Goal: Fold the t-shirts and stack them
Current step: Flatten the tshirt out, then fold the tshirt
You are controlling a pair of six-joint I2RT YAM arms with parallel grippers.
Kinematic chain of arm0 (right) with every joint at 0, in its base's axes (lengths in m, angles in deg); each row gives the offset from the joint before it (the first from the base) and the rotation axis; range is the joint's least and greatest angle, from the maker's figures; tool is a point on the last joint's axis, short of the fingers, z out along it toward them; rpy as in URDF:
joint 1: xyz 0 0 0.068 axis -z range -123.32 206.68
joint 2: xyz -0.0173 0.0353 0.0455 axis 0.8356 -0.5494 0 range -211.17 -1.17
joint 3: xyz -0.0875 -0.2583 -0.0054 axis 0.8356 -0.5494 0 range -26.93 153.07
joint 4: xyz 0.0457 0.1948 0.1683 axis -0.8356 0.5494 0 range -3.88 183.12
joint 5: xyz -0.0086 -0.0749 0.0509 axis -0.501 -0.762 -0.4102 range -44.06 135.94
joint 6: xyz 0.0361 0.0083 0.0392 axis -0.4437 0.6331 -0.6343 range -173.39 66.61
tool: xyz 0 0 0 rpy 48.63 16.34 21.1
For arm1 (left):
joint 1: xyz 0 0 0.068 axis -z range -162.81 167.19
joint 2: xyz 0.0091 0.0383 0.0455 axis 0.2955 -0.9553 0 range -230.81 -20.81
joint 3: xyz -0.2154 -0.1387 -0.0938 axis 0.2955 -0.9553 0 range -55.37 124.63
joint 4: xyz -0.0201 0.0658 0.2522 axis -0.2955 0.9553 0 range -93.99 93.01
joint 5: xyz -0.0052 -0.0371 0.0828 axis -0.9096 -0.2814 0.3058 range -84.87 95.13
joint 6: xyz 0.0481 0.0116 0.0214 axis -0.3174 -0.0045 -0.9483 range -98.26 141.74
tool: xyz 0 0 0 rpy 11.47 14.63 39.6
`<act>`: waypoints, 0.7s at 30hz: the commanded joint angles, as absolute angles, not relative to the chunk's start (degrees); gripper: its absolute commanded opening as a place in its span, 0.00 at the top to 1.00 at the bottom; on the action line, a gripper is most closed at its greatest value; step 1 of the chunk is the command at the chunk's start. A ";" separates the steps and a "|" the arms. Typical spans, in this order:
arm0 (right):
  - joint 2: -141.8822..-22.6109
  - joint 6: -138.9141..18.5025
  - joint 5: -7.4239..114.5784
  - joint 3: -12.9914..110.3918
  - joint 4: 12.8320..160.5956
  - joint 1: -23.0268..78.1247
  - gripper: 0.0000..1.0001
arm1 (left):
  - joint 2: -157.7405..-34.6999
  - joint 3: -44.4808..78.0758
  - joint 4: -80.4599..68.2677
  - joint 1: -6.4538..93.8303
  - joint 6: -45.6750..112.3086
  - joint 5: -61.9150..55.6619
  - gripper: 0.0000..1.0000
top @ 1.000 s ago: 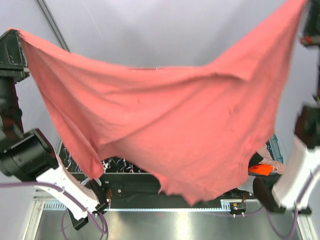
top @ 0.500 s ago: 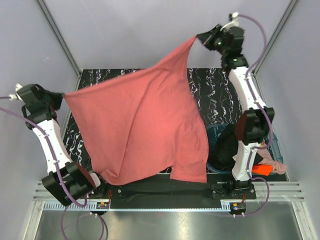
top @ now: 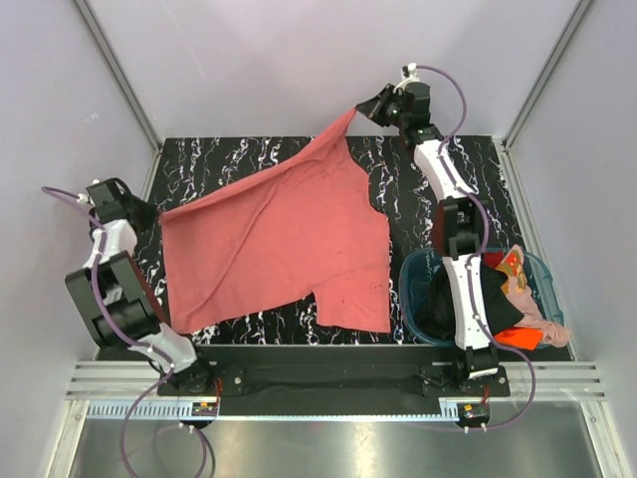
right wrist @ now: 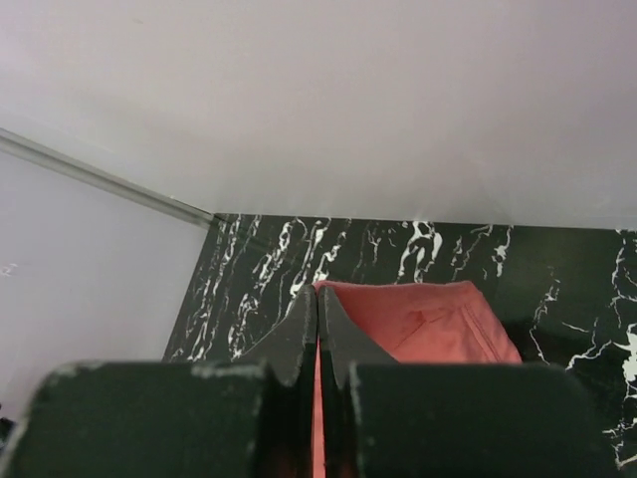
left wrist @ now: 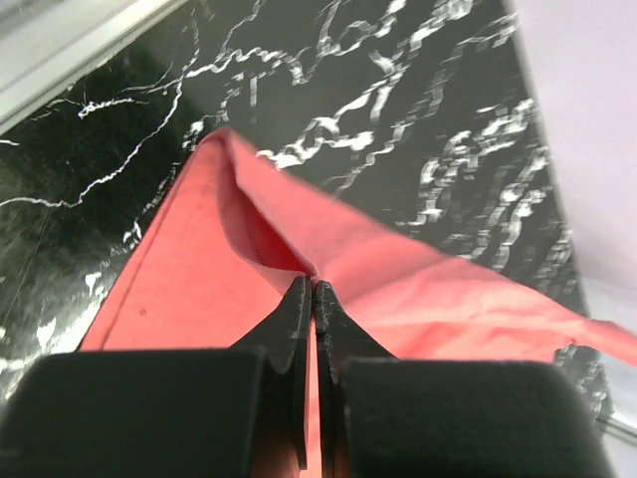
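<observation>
Draped over the black marbled table [top: 438,199], salmon-red t-shirt [top: 279,249] pinched at one corner by the closed left gripper [left wrist: 315,294] and at another by the closed right gripper [right wrist: 318,304]; heaped in the teal basket [top: 411,289] at near right, black shirt [top: 443,299], orange shirt [top: 518,339], pale pink shirt [top: 542,317].

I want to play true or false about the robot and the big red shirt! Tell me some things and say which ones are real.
1. The left fingers are pinching the red t-shirt. True.
2. The right fingers are open and hold nothing. False: they are shut on another corner of the red t-shirt.
3. The red t-shirt is folded into a neat square. False: it is unfolded and stretched out over the black table.
4. The teal basket has clothes in it. True.
5. The teal basket is beside the left arm. False: it is beside the right arm.
</observation>
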State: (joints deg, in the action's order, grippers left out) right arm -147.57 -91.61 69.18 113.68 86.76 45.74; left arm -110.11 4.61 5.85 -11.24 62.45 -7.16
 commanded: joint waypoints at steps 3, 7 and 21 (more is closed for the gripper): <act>-151.19 -91.80 69.49 123.53 89.02 45.69 1.00 | -116.17 12.21 1.98 -10.06 59.71 -7.87 1.00; -148.13 -92.15 69.49 119.59 89.19 45.69 1.00 | -118.02 14.50 3.91 -9.88 59.53 -7.87 1.00; -134.60 -94.61 68.79 107.02 103.95 47.53 1.00 | -119.34 20.40 19.30 -9.88 53.82 -8.75 1.00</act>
State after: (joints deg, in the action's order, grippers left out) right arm -141.59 -93.42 69.05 108.68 101.32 46.09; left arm -120.21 19.54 17.07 -9.90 56.24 -7.90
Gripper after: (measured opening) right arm 0.009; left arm 0.015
